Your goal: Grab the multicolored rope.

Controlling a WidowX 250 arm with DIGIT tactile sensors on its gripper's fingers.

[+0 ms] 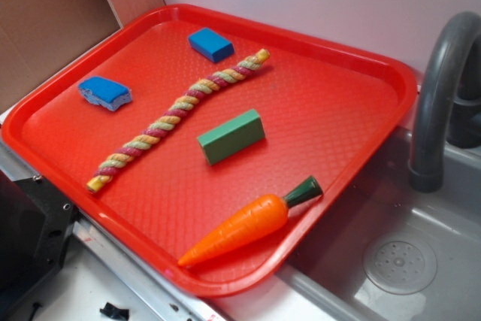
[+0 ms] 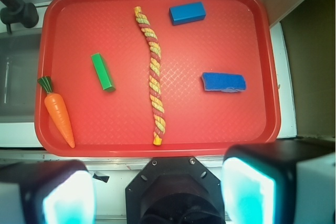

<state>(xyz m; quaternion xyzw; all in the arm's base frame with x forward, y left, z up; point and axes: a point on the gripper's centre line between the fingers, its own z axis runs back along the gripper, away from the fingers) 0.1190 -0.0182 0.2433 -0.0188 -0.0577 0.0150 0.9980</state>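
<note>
The multicolored rope [image 1: 176,118] is a twisted cord of yellow, pink and pale green strands. It lies diagonally across the red tray [image 1: 361,58], from near left to far middle. In the wrist view the rope [image 2: 154,77] runs almost straight up the tray's middle [image 2: 262,51]. My gripper [image 2: 157,192] hangs high above the tray's near edge, off the rope's near end. Its two fingers are wide apart with nothing between them. The gripper does not show in the exterior view.
On the tray lie an orange toy carrot [image 1: 252,222], a green block [image 1: 231,136], a blue block [image 1: 210,43] and a blue sponge [image 1: 104,92]. A grey sink [image 1: 406,261] with a dark faucet [image 1: 440,88] adjoins the tray. A black robot base [image 2: 176,192] sits below the gripper.
</note>
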